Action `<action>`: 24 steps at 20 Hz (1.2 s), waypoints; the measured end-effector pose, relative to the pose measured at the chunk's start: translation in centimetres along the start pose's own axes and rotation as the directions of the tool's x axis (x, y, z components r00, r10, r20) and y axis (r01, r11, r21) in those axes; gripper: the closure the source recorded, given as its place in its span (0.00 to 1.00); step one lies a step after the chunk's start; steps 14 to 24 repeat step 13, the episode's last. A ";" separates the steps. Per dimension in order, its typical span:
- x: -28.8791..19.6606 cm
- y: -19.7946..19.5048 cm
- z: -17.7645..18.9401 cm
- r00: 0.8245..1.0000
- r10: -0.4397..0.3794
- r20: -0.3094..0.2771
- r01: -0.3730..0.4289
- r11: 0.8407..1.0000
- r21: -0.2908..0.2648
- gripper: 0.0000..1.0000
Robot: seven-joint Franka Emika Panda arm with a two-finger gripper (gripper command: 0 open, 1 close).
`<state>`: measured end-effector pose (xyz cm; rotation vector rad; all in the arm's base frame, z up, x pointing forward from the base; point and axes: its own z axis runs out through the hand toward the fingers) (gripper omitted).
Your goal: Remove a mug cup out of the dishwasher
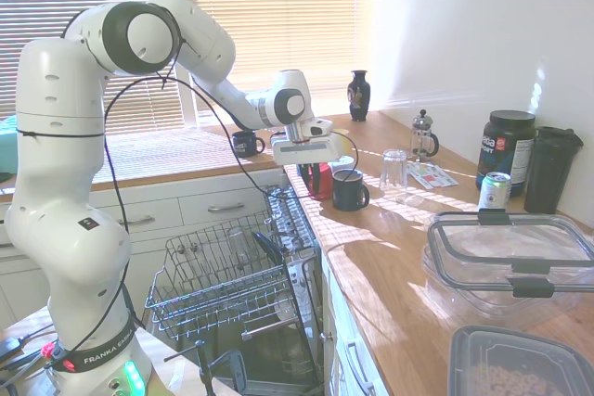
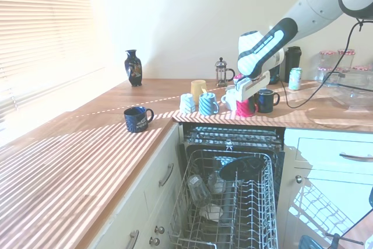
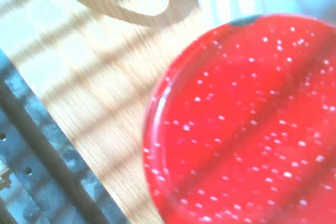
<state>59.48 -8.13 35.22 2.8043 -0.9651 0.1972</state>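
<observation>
I am seeing the small speckled red mug (image 2: 245,107) already out of the built-in dishwasher with its pulled-out grey wire rack (image 1: 223,280); it is sitting on the wooden countertop (image 1: 408,257), close to the edge above the open machine, just beside a dark navy mug (image 1: 351,190). The white two-finger gripper (image 1: 311,165) is hanging right over the red mug, and the wrist view is filling with its speckled red surface against the wood grain. I cannot tell from either outside view whether the jaws are gripping the mug or have let go of it; they are hidden against the mug's body.

I am judging the main work as done: the mug is clear of the rack and appears to be resting on the countertop. What is left, as I am reading it, is releasing the mug if it is held and lifting the arm away without tipping it into its neighbour.
</observation>
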 end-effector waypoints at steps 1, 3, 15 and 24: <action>0.0 0.0 0.2 1.000 0.001 -0.002 -0.001 1.000 -0.001 0.00; 0.1 0.0 0.3 1.000 0.007 -0.009 -0.007 1.000 0.000 0.00; -3.4 2.5 -3.6 0.996 0.035 -0.080 -0.034 0.999 0.014 0.00; -3.4 2.5 -3.6 0.996 0.035 -0.080 -0.034 0.999 0.014 0.00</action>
